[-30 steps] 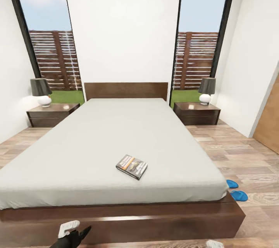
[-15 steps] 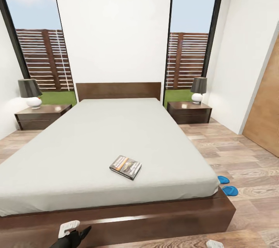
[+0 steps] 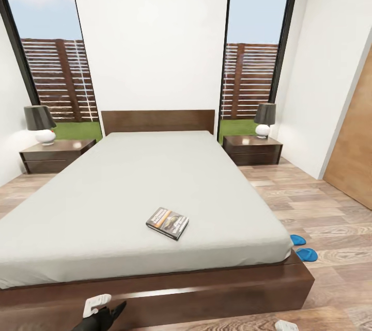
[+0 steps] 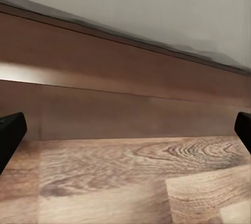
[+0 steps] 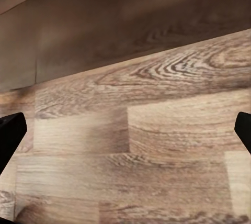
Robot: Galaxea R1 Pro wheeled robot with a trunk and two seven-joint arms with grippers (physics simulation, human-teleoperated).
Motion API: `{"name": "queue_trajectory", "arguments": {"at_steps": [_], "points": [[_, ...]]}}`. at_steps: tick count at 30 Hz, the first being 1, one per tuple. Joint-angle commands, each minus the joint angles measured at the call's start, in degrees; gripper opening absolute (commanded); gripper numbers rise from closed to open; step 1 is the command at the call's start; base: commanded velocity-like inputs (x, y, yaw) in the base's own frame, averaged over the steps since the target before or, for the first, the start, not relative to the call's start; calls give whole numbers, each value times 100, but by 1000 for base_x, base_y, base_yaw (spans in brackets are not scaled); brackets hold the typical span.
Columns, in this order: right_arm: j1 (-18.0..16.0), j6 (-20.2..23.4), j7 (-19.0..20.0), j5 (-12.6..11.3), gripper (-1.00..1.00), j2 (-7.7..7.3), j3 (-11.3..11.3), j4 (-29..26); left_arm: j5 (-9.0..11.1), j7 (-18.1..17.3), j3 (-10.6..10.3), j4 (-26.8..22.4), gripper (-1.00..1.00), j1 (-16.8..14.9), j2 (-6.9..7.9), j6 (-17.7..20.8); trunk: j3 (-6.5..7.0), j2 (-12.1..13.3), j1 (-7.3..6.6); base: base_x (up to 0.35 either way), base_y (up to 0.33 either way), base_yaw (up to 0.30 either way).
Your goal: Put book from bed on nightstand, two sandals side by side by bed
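The book lies flat on the pale grey mattress of the bed, near the foot end and a little right of centre. Two blue sandals rest on the floor by the bed's front right corner, close together. A dark nightstand stands on each side of the headboard, one on the left and one on the right. My left gripper hangs low in front of the bed's wooden frame, open and empty. The right gripper is open over floor planks.
Each nightstand carries a lamp with a dark shade. A wooden door stands on the right wall. Light wood floor runs along the bed's right side. Tall windows flank the headboard.
The whole view shifted between the oldest frame and half a second ago, so the camera moved; it has held still since. My left gripper edged slightly right and lower.
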Motion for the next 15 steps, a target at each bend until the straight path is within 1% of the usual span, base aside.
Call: {"name": "queue_trajectory", "arguments": {"at_steps": [1,15], "points": [[-5,-14,20,-35,100,-2,13,9,42,-22,-15,9,100,-5,1,-11,12,38,-23,0,0,0],[-5,-14,20,-35,100,-2,14,9,36,-22,-15,8,100,-5,-3,-11,263,599,-330,0,0,0]]}}
